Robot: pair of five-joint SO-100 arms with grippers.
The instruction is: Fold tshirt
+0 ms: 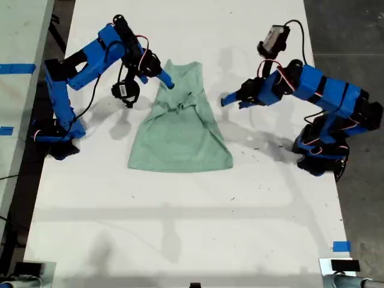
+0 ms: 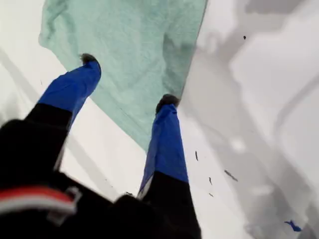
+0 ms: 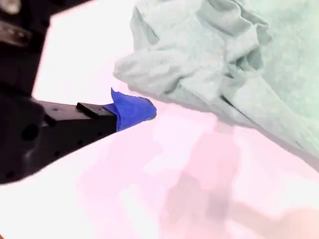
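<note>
**Shirt lying mid-table, one gripper open beside it, the other unclear**

Lying on the white table (image 1: 180, 210): the tshirt (image 1: 180, 132), pale mint green, between the two arms. Narrow end toward the exterior view's top, wide hem toward that view's bottom. Cloth bunched into creases across the upper middle (sleeves seemingly drawn inward, hard to tell exactly); lower half smooth and flat.

On the exterior view's right: my first gripper (image 1: 231, 99), pointed at the shirt's edge, near it but apart from it. Seen from the first wrist view, two blue fingers (image 2: 167, 144) spread wide with nothing between them, shirt (image 2: 129, 45) lying past the tips. Dark specks on the bare table beside it.

On the exterior view's left: my second gripper (image 1: 167, 79), right at the shirt's narrow end, touching or just above the cloth; cannot tell which. Only one blue finger (image 3: 132, 109) visible in the second wrist view, just beside the crumpled cloth (image 3: 224, 50). Open or closed: cannot tell.

A strip of blue tape (image 1: 341, 246) near the exterior view's bottom right.
</note>
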